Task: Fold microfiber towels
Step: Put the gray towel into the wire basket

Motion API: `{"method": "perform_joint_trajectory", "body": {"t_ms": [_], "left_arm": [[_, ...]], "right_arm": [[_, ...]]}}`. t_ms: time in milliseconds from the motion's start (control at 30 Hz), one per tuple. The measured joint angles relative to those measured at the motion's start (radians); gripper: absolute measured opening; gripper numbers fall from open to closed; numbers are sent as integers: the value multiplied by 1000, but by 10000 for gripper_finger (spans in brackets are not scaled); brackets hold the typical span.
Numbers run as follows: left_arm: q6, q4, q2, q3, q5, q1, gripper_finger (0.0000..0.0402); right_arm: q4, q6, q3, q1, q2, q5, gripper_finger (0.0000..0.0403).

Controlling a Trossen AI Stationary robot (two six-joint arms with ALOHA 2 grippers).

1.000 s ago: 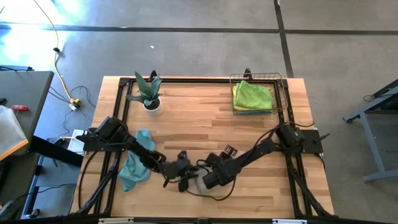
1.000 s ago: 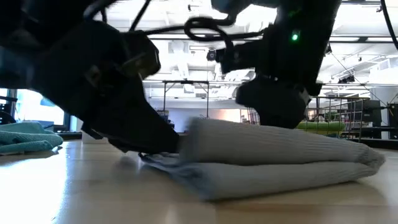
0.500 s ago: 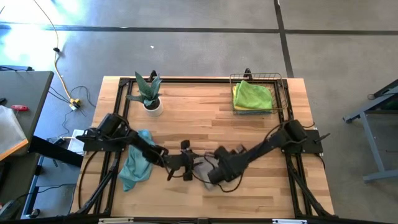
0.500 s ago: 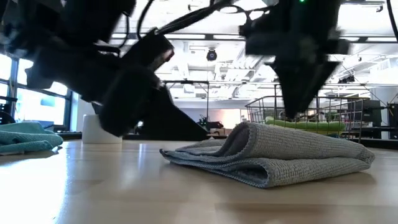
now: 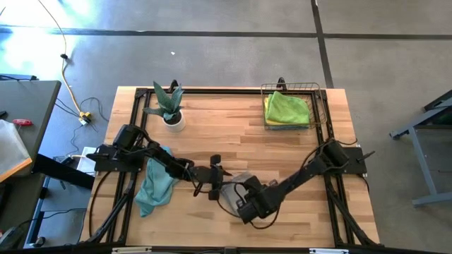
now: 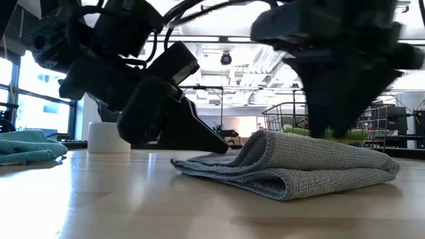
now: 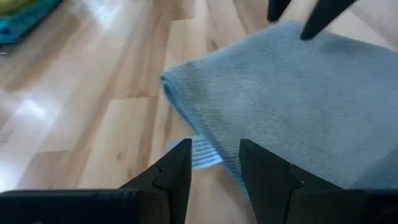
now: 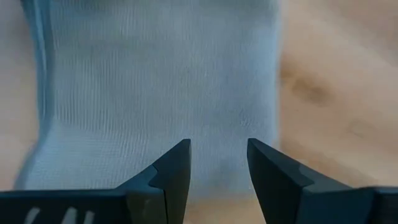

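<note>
Grey towel [image 6: 299, 166] is showing as soft ribbed microfiber cloth, matt, with a fine knit weave reading clearly in both wrist views; the teal towel [image 5: 154, 187] and the green towel [image 5: 287, 108] are looking like the same matt fuzzy cloth. Table [image 5: 233, 134] is presenting as planked butcher-block wood with a smooth, slightly glossy finish that is catching window reflections, framed by dark matt metal rails. Wire basket [image 5: 316, 90] is looking like thin coppery metal, and both grippers' fingers [image 8: 171, 171] are reading as matt black plastic with hard edges.
</note>
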Motion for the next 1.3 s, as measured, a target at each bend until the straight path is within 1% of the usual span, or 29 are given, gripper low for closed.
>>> {"method": "perform_joint_trajectory", "body": {"t_ms": [67, 200, 333, 467, 533, 633, 733, 833, 967, 1033, 1167, 1300], "left_arm": [[0, 0, 0, 0, 27, 2, 126], [-9, -17, -1, 1, 73, 0, 126], [-55, -77, -2, 1, 91, -16, 126], [-104, -119, -6, 3, 83, -46, 126], [-139, -127, -6, 3, 81, -64, 126], [-195, -131, -6, 3, 66, -93, 126], [-272, -135, -5, 3, 11, -121, 126], [-373, -138, -4, 3, -53, -141, 126], [-454, -139, -3, 1, -171, -155, 126], [-445, -137, -1, 0, -234, -156, 126], [-365, -134, -21, 18, -335, -131, 126], [-251, -126, -53, 52, -352, -98, 126]], "right_arm": [[25, 6, 0, 6, 11, -29, 149], [41, -17, -4, 5, 20, 1, 149], [133, -89, -80, -16, 21, 6, 149], [273, -250, -158, -52, 12, 7, 149], [279, -355, -166, -78, 13, 17, 149], [270, -541, -165, -118, 10, 65, 149], [243, -730, -168, -165, 2, 91, 149], [184, -881, -168, -216, -4, 100, 149], [103, -1056, -171, -286, -4, 136, 149], [72, -1111, -172, -319, -6, 136, 149], [-25, -1130, -173, -367, -54, 131, 149], [-67, -1124, -208, -386, -159, 177, 149]]}}
